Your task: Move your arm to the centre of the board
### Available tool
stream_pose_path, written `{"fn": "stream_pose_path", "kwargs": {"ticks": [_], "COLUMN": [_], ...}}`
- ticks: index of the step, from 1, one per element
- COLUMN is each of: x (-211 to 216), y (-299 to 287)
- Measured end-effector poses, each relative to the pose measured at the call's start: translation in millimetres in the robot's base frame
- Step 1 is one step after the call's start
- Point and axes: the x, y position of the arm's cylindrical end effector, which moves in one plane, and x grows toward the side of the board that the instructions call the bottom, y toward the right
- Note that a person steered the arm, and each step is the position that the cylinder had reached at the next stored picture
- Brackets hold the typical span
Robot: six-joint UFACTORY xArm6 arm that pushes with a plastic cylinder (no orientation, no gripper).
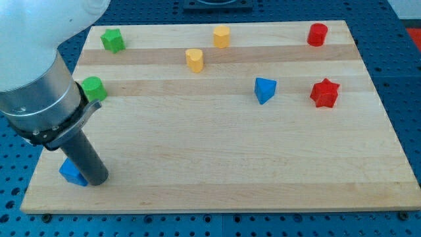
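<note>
My tip (97, 180) rests on the wooden board (223, 158) near its bottom left corner. A blue block (71, 172) lies right against the rod's left side, partly hidden by it. A green cylinder (94, 88) sits at the left edge, just right of the arm's body. A green star (112, 40) is at the top left. Two yellow blocks stand near the top middle, one (194, 59) lower and left, one (222, 36) higher and right. A blue triangular block (264, 89) sits right of centre. A red star (324, 93) and a red cylinder (317, 33) are on the right.
The arm's large grey and white body (36, 72) covers the view's upper left and overhangs the board's left edge. A blue perforated table (401, 39) surrounds the board.
</note>
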Motion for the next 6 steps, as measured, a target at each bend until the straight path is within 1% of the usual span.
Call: {"fn": "stream_pose_path", "kwargs": {"ticks": [2,3,4,5,6], "x": [0.0,0.0,-0.9,-16.8,-47.7], "y": [-2.3,10.3,41.7,72.2,99.0]}}
